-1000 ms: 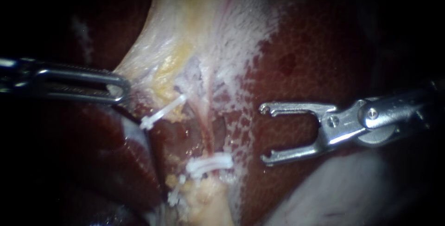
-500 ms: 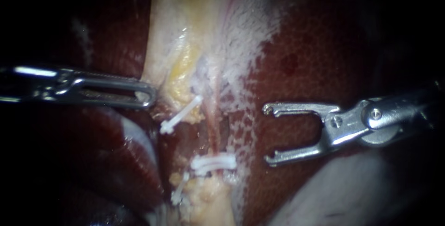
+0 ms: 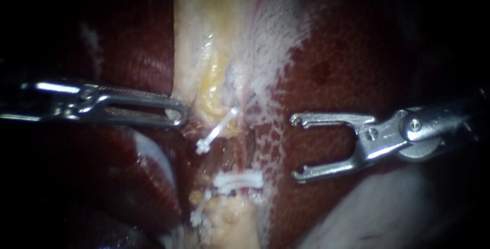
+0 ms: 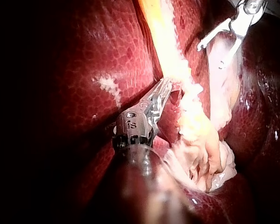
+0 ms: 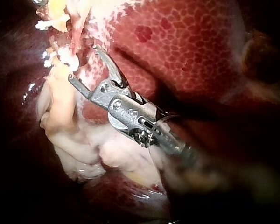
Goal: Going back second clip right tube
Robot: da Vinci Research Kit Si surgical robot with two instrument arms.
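**Endoscope view, with both wrist views.** The liver (image 3: 347,65), dark red and mottled, fills the right half of the frame, and a pale tissue band (image 3: 204,34) descends from the upper centre. The left instrument (image 3: 179,115) enters from the left edge at mid-height. Its slotted jaws lie together, clenched on the left margin of the pale tissue band. The right instrument (image 3: 295,148) enters from the right edge, its hooked jaws spread wide and empty over the liver, right of centre. Three white clips lie in the dissected field. An oblique clip (image 3: 218,130) sits just below centre. A horizontal clip (image 3: 238,180) lies lower, set across a tube (image 3: 240,154). A third clip (image 3: 200,210) lies to the lower left of that one, near the bottom edge. The horizontal clip is left of the right instrument's lower jaw and apart from it. In the left wrist view the closed jaw tips meet the yellow-white band, and the other instrument stands open ahead. In the right wrist view the open jaws stand beside pale tissue, with liver beyond.
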